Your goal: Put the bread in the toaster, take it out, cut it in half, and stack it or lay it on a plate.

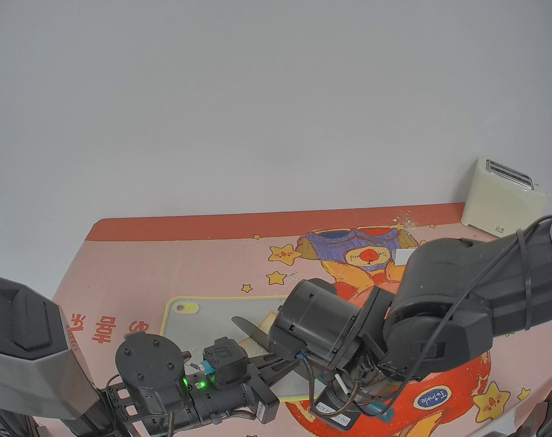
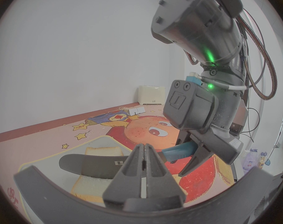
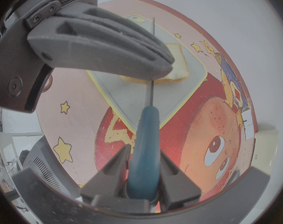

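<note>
Bread point(image 2: 96, 185) point(image 3: 178, 64) point(image 1: 268, 321): one pale slice is lying flat on the cutting board point(image 1: 209, 320) point(image 3: 132, 100). The knife point(image 2: 91, 167) point(image 3: 146, 125) is standing on edge across it, so bread is showing on both sides of the blade. Whether the slice is already parted cannot be told.

Knife: the dark blade is running over the slice. The blue handle is sticking out past the board's rim, above the red print of the counter point(image 1: 154, 256).

Right pincer point(image 3: 144, 151) point(image 2: 188, 153): it is clamping the blue handle between both fingers, coming in from the robot's right side.

Left pincer point(image 2: 144, 148) point(image 1: 276, 365) point(image 3: 166, 61): its fingers are lying pressed together with nothing between them. The tips are hanging over the near part of the slice, just beside the blade. Whether they are touching the bread cannot be told.

Cutting board: grey with a yellow rim, it is lying flat on the counter in front of the robot, between the two arms.

Toaster point(image 1: 500, 201) point(image 2: 151, 94): cream-coloured with two slots on top, it is standing at the counter's far right corner against the wall, well apart from the board.

Counter: a pink cover printed with stars and a cartoon pumpkin figure is spreading across it. A small white box point(image 1: 404, 256) point(image 2: 135, 110) is sitting between board and toaster, and crumbs point(image 1: 405, 218) are lying scattered near the far edge.
</note>
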